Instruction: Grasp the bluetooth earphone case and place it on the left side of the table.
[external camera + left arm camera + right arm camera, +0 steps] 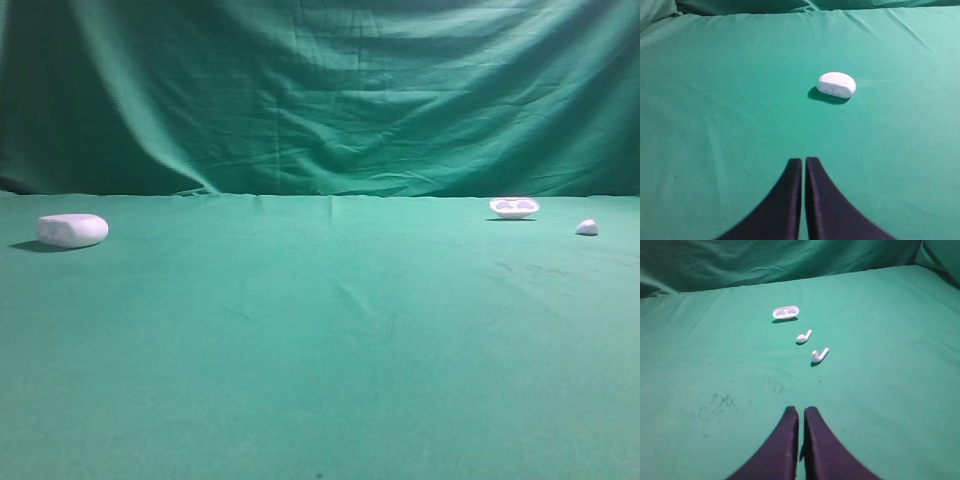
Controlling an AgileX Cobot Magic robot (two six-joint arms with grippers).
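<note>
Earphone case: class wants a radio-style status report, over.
Left gripper shut, empty. Right gripper shut, empty. Bluetooth earphone case resting far left on table. Nothing blocking it.

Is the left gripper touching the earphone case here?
Apart. The left wrist view shows the left gripper, shut, with bare green table between its tips and the earphone case.

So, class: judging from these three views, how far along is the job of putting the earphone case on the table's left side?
Done, it seems: the bluetooth earphone case lies on the left of the table. In hand: nothing; the left gripper and right gripper are shut and empty, short of the objects. Left: apparently nothing; the dish and two earbuds sit right.
</note>
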